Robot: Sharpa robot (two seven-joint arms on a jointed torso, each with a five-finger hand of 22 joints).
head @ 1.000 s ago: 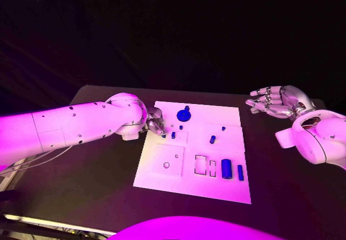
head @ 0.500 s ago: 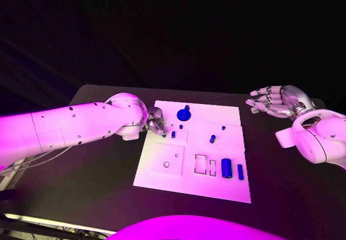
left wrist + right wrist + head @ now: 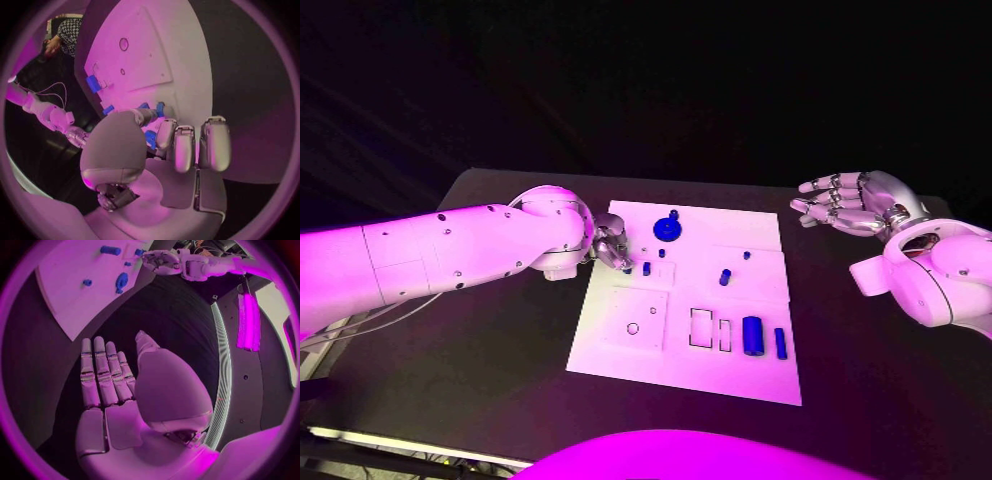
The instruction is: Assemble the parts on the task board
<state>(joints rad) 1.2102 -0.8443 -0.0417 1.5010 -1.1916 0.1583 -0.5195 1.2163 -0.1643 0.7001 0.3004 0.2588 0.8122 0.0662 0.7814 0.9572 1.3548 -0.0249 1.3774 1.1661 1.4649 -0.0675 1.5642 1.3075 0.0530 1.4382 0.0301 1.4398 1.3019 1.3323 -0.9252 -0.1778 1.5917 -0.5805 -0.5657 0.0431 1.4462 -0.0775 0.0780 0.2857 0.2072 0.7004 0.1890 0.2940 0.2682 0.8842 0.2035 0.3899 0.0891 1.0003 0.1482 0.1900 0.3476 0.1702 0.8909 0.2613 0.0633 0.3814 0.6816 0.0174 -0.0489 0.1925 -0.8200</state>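
Left hand (image 3: 610,250) pinching small blue peg (image 3: 150,138) over white task board's (image 3: 733,370) left edge, seemingly for insertion; right hand (image 3: 848,208) empty, fingers apart, far right.

Silver left hand (image 3: 612,251) fingertips hidden behind own palm at white task board (image 3: 625,345) edge; contact w/ small blue part (image 3: 150,138) can't tell.
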